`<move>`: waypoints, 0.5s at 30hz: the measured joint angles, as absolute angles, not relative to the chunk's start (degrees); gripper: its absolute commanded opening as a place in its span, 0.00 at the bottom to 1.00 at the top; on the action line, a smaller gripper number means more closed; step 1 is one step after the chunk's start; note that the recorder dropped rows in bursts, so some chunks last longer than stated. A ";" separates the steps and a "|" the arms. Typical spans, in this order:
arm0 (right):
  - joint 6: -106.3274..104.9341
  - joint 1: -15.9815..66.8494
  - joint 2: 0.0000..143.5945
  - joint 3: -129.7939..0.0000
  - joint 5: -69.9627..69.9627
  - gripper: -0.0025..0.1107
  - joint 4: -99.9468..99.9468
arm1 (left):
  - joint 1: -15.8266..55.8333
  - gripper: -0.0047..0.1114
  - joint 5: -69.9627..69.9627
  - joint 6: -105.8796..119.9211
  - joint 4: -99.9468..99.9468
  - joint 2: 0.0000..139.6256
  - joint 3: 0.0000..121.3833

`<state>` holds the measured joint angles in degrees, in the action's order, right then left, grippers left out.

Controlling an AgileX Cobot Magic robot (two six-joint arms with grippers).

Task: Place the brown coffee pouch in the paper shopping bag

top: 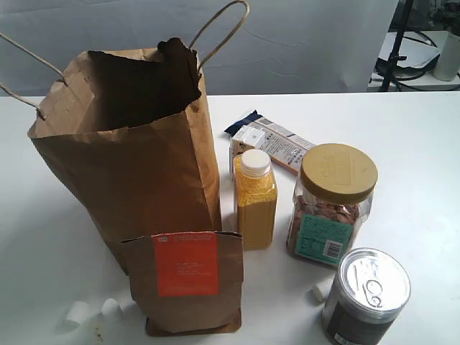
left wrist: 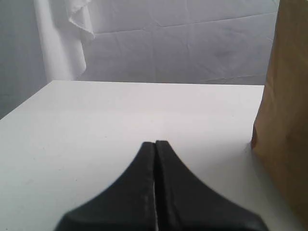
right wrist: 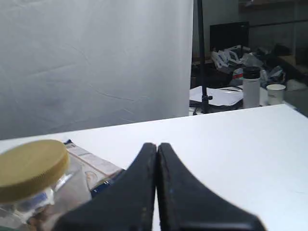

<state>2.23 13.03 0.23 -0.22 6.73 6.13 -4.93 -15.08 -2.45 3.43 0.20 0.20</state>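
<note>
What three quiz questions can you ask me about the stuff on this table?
1. True or false: the coffee pouch stands outside the shopping bag.
2. What colour is the pouch's label? A) blue B) orange-red C) green
3. Fill in: the left fingers and the right fingers are both ____ (open or shut).
Key: 1 true; 2 B; 3 shut.
</note>
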 measured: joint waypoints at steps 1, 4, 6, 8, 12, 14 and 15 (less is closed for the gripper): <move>2.59 13.03 0.23 -0.22 5.98 0.02 8.11 | -4.93 0.04 -15.08 -2.45 3.43 0.20 0.20; 2.96 13.14 0.23 -0.22 0.76 0.02 13.11 | -4.93 0.04 -15.08 -2.45 3.43 0.20 0.20; 3.11 13.93 0.23 -1.62 -0.68 0.02 14.60 | -4.93 0.04 -15.08 -2.45 3.43 0.20 0.20; 3.11 16.16 0.23 -5.51 -0.68 0.02 14.86 | -4.93 0.04 -15.08 -2.45 3.43 0.20 0.20; 3.11 22.36 3.12 -16.61 1.31 0.02 12.02 | -4.93 0.04 -15.08 -2.45 3.43 0.20 0.20; 1.58 26.03 6.97 -22.92 4.91 0.02 11.02 | -4.93 0.04 -15.08 -2.45 3.43 0.20 0.20; 0.00 27.91 9.25 -26.05 7.23 0.02 10.85 | -4.93 0.04 -15.08 -2.45 3.43 0.20 0.20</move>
<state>0.00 27.91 9.25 -26.05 7.23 10.85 -4.93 -15.08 -2.45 3.43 0.20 0.20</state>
